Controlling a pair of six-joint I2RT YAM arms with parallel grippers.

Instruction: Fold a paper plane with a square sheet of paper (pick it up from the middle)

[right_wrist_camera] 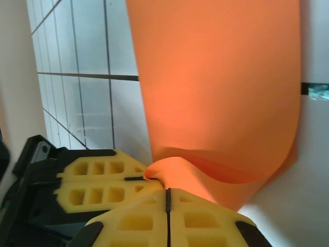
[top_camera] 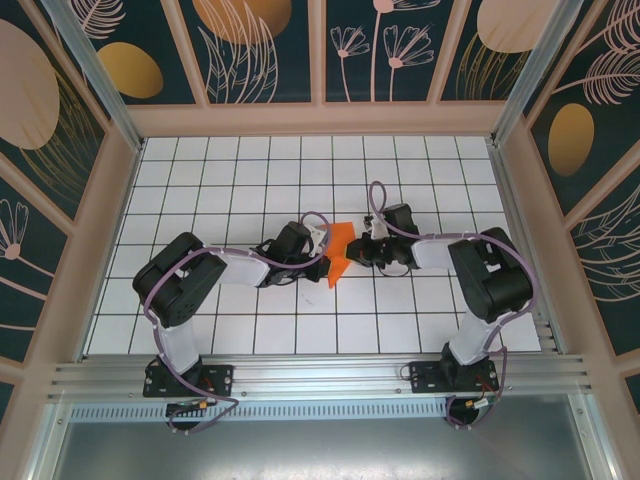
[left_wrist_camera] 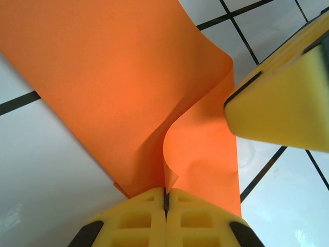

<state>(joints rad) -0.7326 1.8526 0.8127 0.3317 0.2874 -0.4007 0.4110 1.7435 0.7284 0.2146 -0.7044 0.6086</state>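
**Two-arm pinch on the sheet, mid-fold.** The square sheet of paper (top_camera: 340,252) stands bowed over the middle of the table (top_camera: 250,170), curling between the two grippers; whether its lower edge touches the tiles cannot be told. The left gripper (left_wrist_camera: 165,194) is pressed together on a buckled part of the sheet, and the right gripper (right_wrist_camera: 168,195) pinches it just beside, fingers almost meeting the left pair. The step appears to be forming a fold. To do it well, move both pinches in step, let the curl roll over evenly, and match the edges before you flatten any crease, since paper this thin probably tears or skews under uneven pull. The left arm (top_camera: 190,275) and right arm (top_camera: 490,270) reach inward from the near edge, elbows out, forearms low, wrists facing each other.
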